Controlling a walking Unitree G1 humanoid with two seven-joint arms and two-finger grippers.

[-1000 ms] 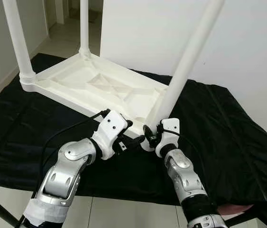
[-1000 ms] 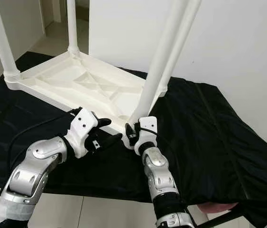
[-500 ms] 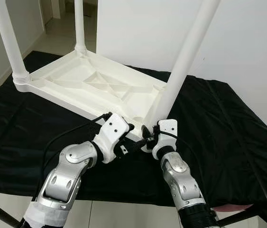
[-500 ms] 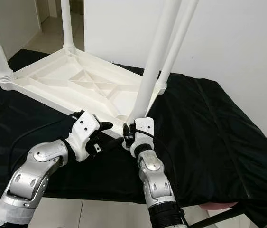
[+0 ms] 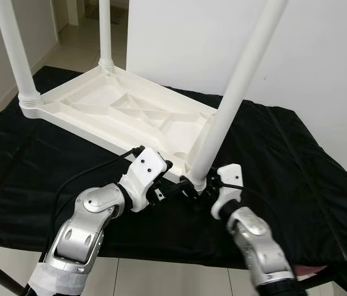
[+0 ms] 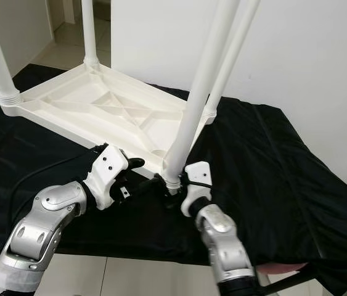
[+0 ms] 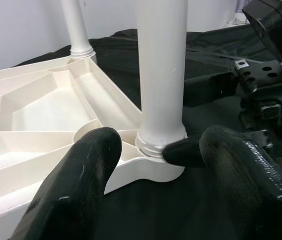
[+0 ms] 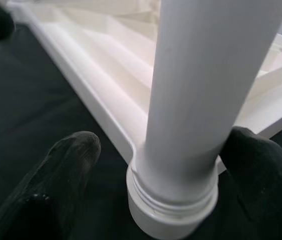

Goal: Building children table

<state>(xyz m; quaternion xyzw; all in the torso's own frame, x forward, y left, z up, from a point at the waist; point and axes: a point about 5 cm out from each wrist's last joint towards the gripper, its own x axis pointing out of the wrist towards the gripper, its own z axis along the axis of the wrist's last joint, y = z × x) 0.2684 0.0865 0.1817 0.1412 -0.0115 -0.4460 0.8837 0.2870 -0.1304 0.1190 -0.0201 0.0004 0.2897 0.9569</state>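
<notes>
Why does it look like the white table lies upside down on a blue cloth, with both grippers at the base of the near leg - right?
Not quite: the cloth is black, not blue, as the left eye view shows. The rest holds: the white table lies upside down on it, and the left gripper and right gripper are both at the base of the near leg.

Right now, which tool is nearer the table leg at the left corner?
Left. The left tool sits at the near leg's base, on the side toward that corner leg; the right tool is at the same base, on the far side.
</notes>
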